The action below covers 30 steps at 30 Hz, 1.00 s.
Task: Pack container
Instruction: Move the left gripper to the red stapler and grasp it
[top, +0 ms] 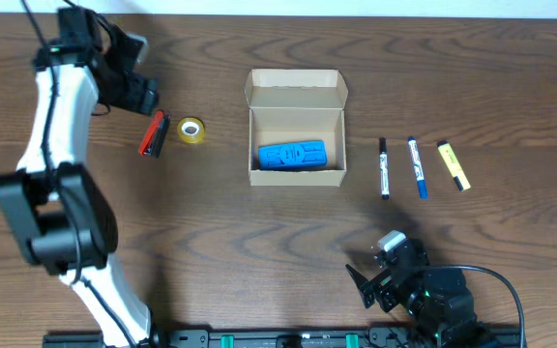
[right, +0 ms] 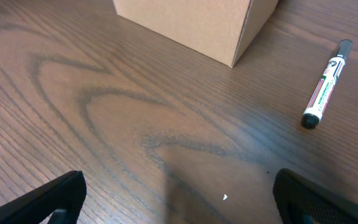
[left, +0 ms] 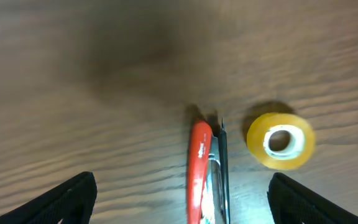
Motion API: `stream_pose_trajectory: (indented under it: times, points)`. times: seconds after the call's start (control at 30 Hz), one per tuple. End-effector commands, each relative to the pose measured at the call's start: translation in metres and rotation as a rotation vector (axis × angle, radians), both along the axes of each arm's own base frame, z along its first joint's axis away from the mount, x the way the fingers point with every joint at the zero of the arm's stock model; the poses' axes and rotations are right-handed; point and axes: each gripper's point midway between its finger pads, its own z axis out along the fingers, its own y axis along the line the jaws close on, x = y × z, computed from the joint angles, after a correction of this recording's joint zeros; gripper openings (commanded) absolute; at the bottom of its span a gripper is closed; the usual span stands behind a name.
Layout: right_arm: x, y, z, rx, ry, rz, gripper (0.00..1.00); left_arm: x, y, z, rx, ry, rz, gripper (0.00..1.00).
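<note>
Container (top: 296, 95) well apart from left gripper (top: 147, 100)

left end effector (left: 182, 190), right end effector (right: 179, 186), jaws spread wide

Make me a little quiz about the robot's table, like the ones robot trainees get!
1. Count: how many pens lie to the right of the small tan cardboard box with the open flap lid?
2. Pick one: what lies inside the box?
A. a blue textured rectangular object
B. a green apple
C. a silver spoon
3. True or false: the left gripper and the right gripper both have their fingers spread open.

Key: 1. three. 2. A. 3. true.
</note>
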Motion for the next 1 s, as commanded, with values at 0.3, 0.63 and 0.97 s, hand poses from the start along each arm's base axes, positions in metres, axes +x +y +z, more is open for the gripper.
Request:
stream_pose_trajectory:
  times: [0.3,0.63,0.97]
  points:
    - [-0.001,0.001,-0.003,-0.012,-0.003,0.016,0.99,-0.018,-0.015,-0.053,-0.044,0.171,0.024,0.90]
    - [-0.001,0.001,-0.003,-0.012,-0.003,0.016,0.99,-0.028,-0.005,-0.080,0.130,0.214,0.027,0.95]
    - [-0.001,0.001,-0.003,-0.012,-0.003,0.015,0.99,-0.030,-0.005,-0.094,0.129,0.205,0.031,0.93]
